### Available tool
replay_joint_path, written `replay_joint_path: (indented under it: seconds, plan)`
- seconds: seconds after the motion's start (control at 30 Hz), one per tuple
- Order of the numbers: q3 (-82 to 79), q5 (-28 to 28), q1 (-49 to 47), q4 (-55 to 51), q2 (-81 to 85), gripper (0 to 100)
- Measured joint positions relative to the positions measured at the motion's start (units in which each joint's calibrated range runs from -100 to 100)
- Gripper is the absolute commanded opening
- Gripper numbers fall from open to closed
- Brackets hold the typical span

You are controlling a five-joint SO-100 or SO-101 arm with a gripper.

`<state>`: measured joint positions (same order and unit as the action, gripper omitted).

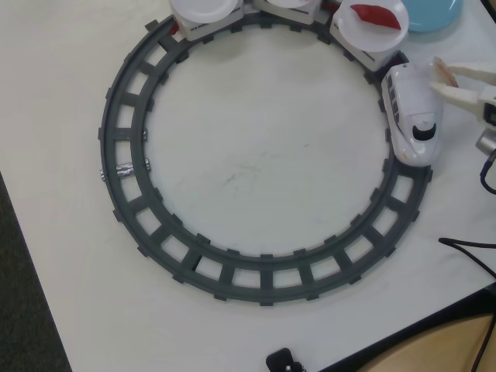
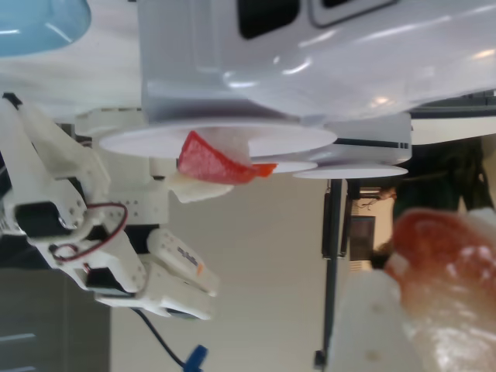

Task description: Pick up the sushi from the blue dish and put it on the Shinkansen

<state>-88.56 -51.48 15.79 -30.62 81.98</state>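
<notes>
The sushi (image 1: 441, 71), with its red-orange top, sits between the white fingers of my gripper (image 1: 442, 78), just right of the Shinkansen (image 1: 411, 112) on the grey ring track (image 1: 232, 267). In the wrist view the sushi (image 2: 446, 252) is a close blur, held against a white finger (image 2: 364, 329) of my gripper (image 2: 422, 302). The Shinkansen (image 2: 310, 54) fills the top of that view. The blue dish (image 1: 434, 12) lies at the top right edge of the overhead view and looks bare where it shows. It also shows in the wrist view (image 2: 35, 27).
Behind the train, cars carry round white plates (image 1: 203, 12). The nearest plate (image 1: 364, 37) holds a flat red slice (image 1: 377, 14), which also shows in the wrist view (image 2: 213, 161). A second white arm (image 2: 77, 232) stands beyond. A black cable (image 1: 469, 252) lies near the table's right edge.
</notes>
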Motion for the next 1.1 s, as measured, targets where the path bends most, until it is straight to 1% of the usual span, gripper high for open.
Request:
replay_joint_path:
  seconds: [0.07, 0.27, 0.53, 0.63, 0.87, 1.1]
  plan:
    - [0.0, -1.5, 0.0, 0.0, 0.0, 2]
    - [0.0, -10.6, 0.4, 0.0, 0.0, 2]
    - [-0.5, -19.9, 0.2, 0.0, 0.0, 2]
    - [-0.5, -22.3, 0.2, 0.0, 0.0, 2]
    - [-0.5, -23.8, 0.2, 0.0, 0.0, 2]
    - [-0.5, -32.6, 1.6, 0.0, 0.0, 2]
